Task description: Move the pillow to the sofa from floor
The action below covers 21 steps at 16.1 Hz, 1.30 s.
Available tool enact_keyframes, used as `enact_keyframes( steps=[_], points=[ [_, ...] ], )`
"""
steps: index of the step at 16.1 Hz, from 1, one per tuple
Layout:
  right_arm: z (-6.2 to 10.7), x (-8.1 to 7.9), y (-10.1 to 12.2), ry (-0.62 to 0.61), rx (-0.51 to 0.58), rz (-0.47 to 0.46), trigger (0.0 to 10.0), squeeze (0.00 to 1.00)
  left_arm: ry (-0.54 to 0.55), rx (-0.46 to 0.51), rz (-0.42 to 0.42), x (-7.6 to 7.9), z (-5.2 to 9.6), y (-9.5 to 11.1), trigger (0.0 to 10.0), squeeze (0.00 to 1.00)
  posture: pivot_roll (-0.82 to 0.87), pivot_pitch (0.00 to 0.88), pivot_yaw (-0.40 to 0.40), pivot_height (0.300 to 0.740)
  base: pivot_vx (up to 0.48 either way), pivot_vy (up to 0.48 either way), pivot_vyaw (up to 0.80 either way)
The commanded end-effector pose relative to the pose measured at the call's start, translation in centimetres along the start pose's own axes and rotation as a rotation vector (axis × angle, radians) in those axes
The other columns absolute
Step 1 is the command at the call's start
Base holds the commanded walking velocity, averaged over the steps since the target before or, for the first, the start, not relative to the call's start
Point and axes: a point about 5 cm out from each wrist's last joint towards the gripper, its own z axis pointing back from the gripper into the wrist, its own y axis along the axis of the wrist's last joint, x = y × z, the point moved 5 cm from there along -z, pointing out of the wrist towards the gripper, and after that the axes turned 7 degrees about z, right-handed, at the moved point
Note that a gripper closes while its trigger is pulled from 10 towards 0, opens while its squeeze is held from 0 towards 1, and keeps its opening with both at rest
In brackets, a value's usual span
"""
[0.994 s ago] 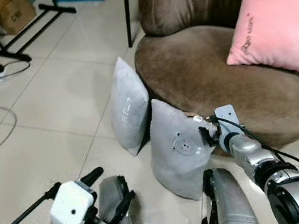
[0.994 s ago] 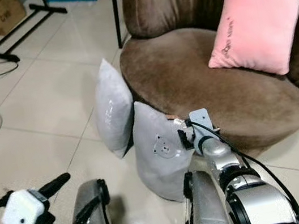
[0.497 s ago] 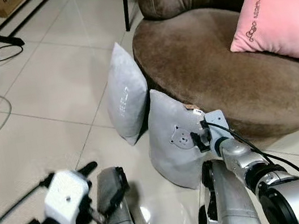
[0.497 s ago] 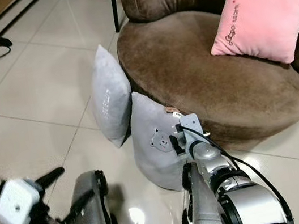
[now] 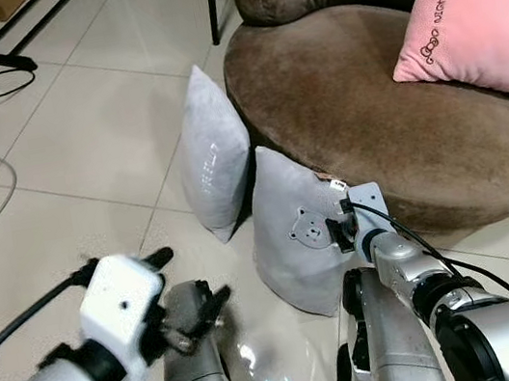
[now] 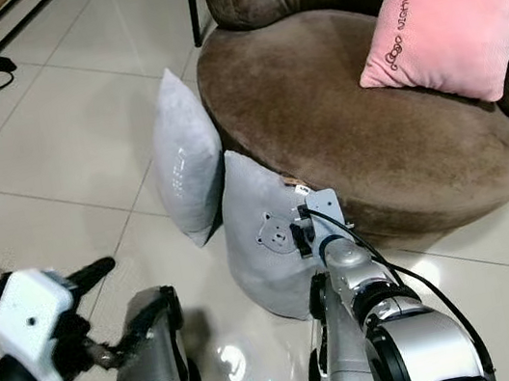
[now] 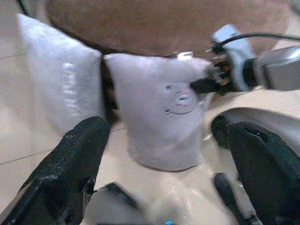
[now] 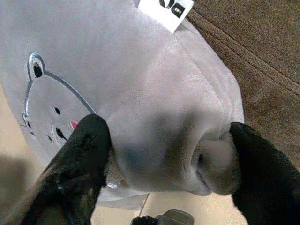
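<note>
Right hand (image 8: 164,154) has closed in — its fingers now stand open around the pillow's edge. Left hand (image 7: 164,178) hovers wide. Pinch and lift to the sofa (image 5: 399,117) come next.

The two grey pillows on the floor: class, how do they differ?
The bear pillow faces the camera, showing a stitched bear; the plain pillow stands edge-on, showing only faint lettering. The right end effector is open around the bear pillow's edge; nothing holds the plain pillow. Both are grey, upright, beside the sofa.
</note>
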Motion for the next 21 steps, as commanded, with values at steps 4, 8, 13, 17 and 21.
enact_keyframes(
  steps=[4,8,13,17,21],
  points=[
    [0.0,-0.4,-0.4,0.017,-0.016,-0.005,0.0,0.0,-0.07,-0.014,0.046,3.5,-0.7,-1.1,10.0,0.0,0.36,0.243,-0.057,0.536,0.0,0.0,0.0],
    [0.0,-1.2,-0.2,0.042,-0.013,0.008,0.0,0.0,-0.04,-0.02,0.075,8.4,-3.5,-1.3,10.0,0.0,0.35,0.227,-0.076,0.536,0.0,0.0,0.0],
    [0.1,-2.5,-0.8,0.081,-0.022,0.01,0.0,0.0,0.216,-0.015,-0.085,6.7,-7.2,-0.2,10.0,0.0,0.33,0.174,-0.152,0.536,0.0,0.0,0.0],
    [0.3,-2.3,-1.5,0.084,-0.041,0.023,0.0,0.0,0.226,-0.234,-0.081,-9.0,2.2,-10.0,10.0,0.0,0.32,0.154,-0.18,0.536,0.0,0.0,0.0],
    [0.2,-2.1,-1.4,0.088,-0.038,0.032,0.0,0.0,0.113,-0.236,-0.018,-7.9,3.4,-10.3,10.0,0.0,0.31,0.134,-0.184,0.536,0.0,0.0,0.0]
  ],
)
